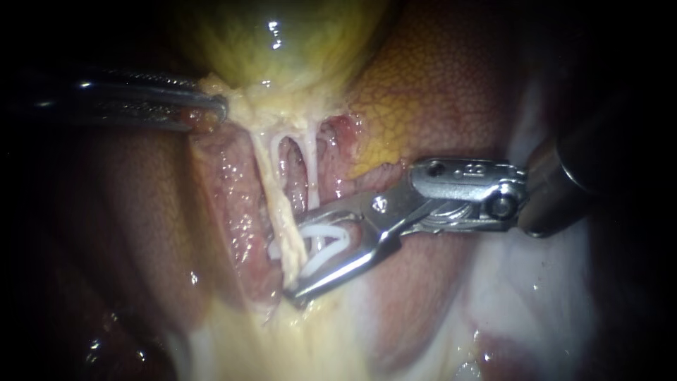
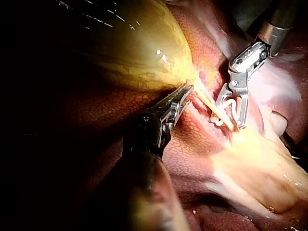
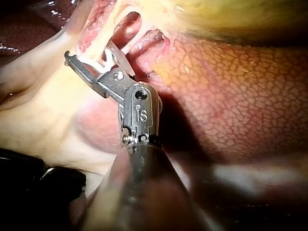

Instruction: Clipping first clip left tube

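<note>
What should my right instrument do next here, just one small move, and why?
Probably move the right instrument a little down and left, still open, to better seat the open white plastic clip: the pale yellowish left tube only just crosses between its legs, while the left instrument grips pale tissue below the yellow-green gallbladder, holding it taut.

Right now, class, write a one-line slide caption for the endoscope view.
Left instrument grips tissue below the gallbladder while the right instrument holds a white clip at the left tube.

Bright centre, dark edges — glare on gallbladder (image 1: 282, 39).
</note>
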`<state>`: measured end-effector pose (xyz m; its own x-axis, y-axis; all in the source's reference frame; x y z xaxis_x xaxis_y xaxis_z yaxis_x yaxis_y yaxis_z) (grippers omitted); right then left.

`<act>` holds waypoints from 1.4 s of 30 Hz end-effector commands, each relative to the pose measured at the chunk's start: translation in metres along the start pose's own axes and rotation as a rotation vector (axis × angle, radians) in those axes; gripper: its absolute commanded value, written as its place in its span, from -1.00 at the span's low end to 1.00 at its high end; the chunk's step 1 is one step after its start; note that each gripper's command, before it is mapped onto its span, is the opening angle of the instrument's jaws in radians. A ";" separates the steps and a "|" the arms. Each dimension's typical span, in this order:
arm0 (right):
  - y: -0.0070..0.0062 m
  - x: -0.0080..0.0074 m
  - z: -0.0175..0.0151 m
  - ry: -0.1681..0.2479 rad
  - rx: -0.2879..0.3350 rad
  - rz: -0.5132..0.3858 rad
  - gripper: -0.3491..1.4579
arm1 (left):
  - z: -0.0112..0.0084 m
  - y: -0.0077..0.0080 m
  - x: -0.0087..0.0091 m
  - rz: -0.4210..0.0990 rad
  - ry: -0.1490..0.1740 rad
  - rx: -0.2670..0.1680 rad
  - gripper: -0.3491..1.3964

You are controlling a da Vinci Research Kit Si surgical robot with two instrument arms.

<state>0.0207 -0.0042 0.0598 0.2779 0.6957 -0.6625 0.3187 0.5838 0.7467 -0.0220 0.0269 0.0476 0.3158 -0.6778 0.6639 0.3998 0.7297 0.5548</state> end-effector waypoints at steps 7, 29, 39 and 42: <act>-0.0011 0.0000 0.0014 0.012 0.067 0.001 -0.14 | 0.0000 0.0000 0.0000 0.000 0.000 0.000 -1.00; -0.0037 0.0005 0.0045 -0.004 0.118 -0.010 -0.16 | -0.0001 0.0000 0.0000 0.001 0.000 0.001 -1.00; -0.0037 0.0006 0.0048 -0.001 0.119 -0.010 -0.20 | -0.0001 0.0000 0.0000 0.001 0.000 0.001 -1.00; -0.0036 0.0006 0.0047 -0.001 0.119 0.007 -0.25 | -0.0001 0.0000 0.0000 0.001 0.000 0.001 -1.00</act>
<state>0.0240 -0.0079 0.0566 0.2828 0.7005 -0.6552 0.4223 0.5224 0.7408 -0.0219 0.0269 0.0476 0.3161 -0.6774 0.6642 0.3988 0.7301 0.5549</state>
